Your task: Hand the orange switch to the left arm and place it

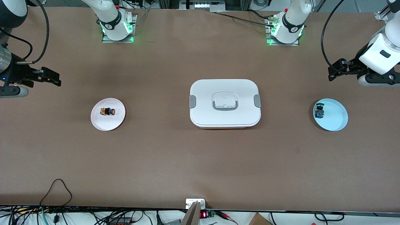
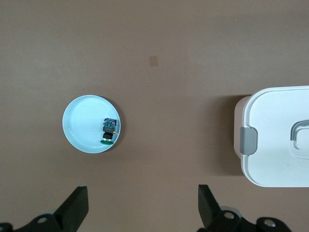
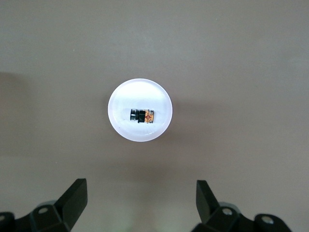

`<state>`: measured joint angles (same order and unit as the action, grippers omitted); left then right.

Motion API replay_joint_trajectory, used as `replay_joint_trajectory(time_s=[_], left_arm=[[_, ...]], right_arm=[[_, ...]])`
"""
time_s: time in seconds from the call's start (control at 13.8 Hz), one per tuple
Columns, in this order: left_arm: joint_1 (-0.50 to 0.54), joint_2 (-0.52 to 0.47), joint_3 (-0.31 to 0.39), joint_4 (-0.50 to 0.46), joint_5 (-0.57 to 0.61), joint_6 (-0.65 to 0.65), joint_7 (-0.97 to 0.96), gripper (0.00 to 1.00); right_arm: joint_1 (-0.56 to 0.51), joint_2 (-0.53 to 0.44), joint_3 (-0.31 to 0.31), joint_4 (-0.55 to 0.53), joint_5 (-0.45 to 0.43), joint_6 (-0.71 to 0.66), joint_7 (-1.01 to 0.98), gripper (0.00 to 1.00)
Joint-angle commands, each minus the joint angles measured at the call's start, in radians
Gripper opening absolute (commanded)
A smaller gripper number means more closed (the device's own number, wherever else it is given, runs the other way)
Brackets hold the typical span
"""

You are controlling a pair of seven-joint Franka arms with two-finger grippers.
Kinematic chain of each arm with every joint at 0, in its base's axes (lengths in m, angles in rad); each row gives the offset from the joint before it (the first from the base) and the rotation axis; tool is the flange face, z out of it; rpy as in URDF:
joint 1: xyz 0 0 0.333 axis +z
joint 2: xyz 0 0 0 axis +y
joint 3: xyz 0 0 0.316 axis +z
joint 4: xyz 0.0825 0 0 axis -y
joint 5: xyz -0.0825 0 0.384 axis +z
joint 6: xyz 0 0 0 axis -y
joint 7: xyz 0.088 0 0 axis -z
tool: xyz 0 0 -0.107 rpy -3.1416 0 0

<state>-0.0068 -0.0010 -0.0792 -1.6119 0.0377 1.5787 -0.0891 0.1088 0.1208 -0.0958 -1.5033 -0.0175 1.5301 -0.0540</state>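
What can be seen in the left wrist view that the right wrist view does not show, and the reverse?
Only the left wrist view shows the blue plate carrying the blue-and-green switch, plus one end of the white box. Only the right wrist view shows the white plate with the orange switch lying on it. Both show bare brown table and, at the frame edge, that arm's own open jaws: the left gripper and the right gripper.

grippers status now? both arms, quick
Left gripper: open, empty, up over the table near the blue plate.
Right gripper: open, empty, up near the white plate with the orange switch.
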Motion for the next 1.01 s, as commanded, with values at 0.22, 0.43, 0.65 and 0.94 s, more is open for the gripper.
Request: replay_joint_trajectory(time_s=[0.22,0.43,0.65,0.94], left_arm=[[-0.004,0.019,-0.002,0.030,0.007,-0.006,0.016,1.00],[-0.004,0.019,-0.002,0.030,0.008,-0.006,0.014,1.00],[-0.004,0.019,-0.002,0.032,0.007,-0.008,0.014,1.00],[-0.004,0.019,-0.002,0.032,0.007,-0.006,0.014,1.00]], right_arm=[[0.018,-0.006,0.005,0.012,-0.006,-0.028,-0.004,1.00],[0.015,-0.006,0.004,0.012,-0.001,-0.028,-0.007,1.00],[0.017,-0.006,0.004,0.012,0.001,-0.028,-0.006,1.00],[0.015,-0.006,0.002,0.012,0.001,-0.030,-0.006,1.00]])
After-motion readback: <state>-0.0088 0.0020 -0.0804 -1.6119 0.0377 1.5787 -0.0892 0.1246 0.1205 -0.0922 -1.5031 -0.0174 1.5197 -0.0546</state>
